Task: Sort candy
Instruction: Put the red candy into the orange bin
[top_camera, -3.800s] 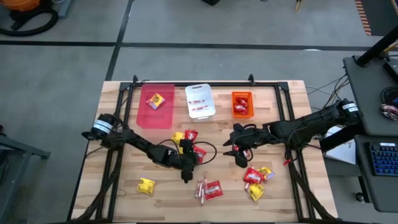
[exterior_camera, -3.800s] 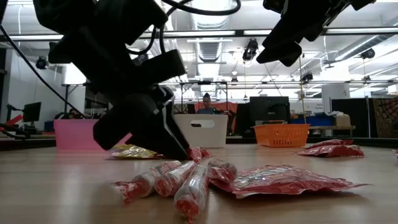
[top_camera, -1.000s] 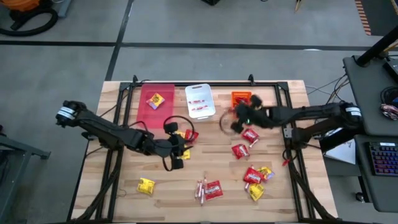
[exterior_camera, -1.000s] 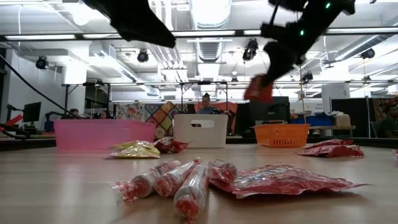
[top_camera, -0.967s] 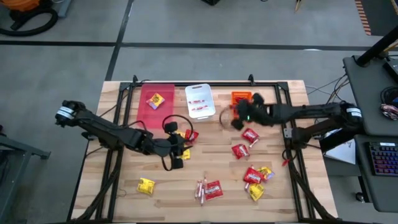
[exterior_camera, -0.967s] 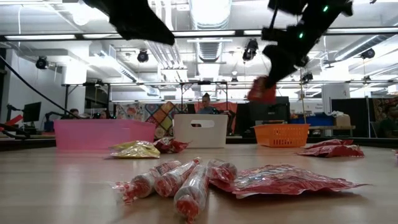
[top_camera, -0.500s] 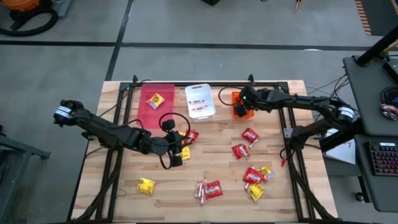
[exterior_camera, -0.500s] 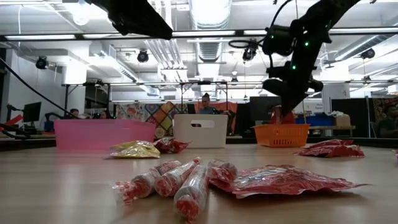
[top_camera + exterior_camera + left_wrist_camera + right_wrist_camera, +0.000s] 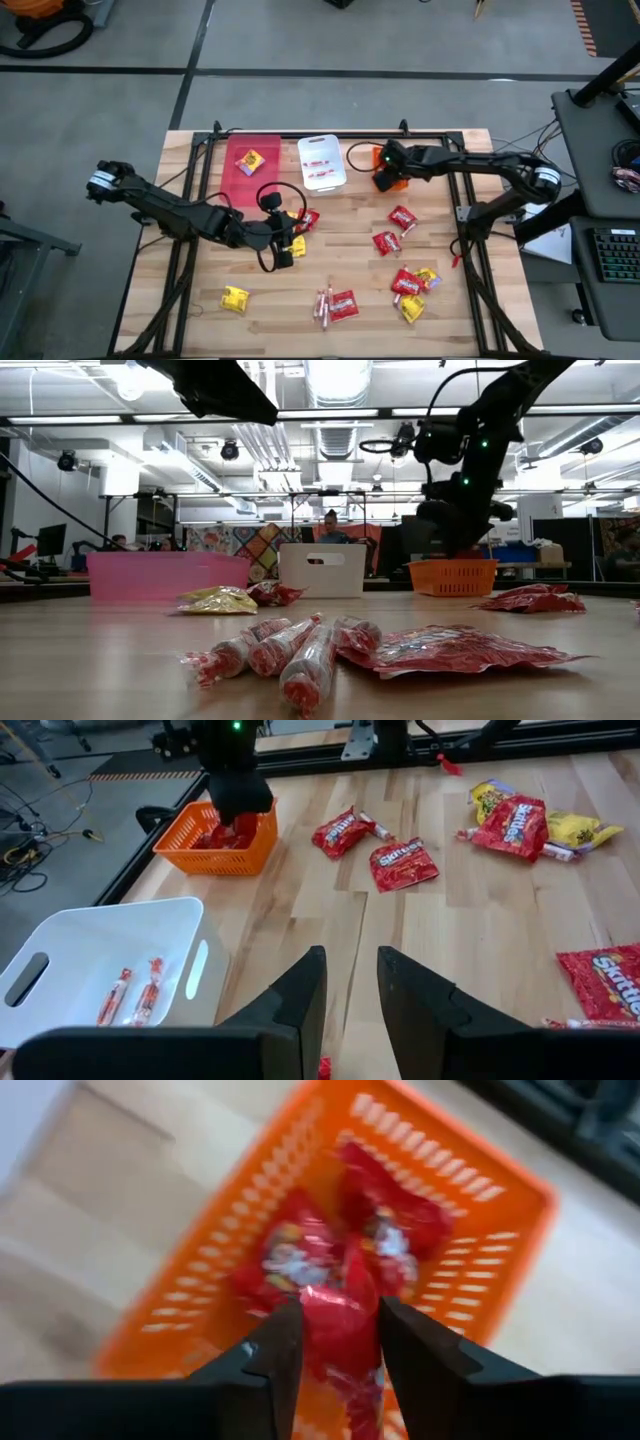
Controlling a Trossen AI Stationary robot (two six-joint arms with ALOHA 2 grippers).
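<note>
left arm reaches in high from the counter's [image 9: 180,300] left edge; its left gripper [image 9: 290,240] hovers over the yellow and red packets [image 9: 300,222] near the middle, fingers [image 9: 300,1000] a narrow gap apart, nothing between them in its wrist view. pink bin [image 9: 250,170] holds one yellow packet [image 9: 249,161]; white bin [image 9: 322,163] holds thin sticks [image 9: 135,995]. more sticks [image 9: 325,303] and a red packet [image 9: 344,305] lie toward the near edge; loose red packets [image 9: 395,230] sit right of centre.

right gripper [image 9: 384,172] sits over the orange basket [image 9: 180,1310], fingers [image 9: 270,1360] pinching a red packet [image 9: 340,1325] hanging between them, just above the reds already inside.

step in hand, as judged: drop red into orange. do it well: keep centred over the basket, part the fingers fully, lift straight up so the wrapper does not snag.
</note>
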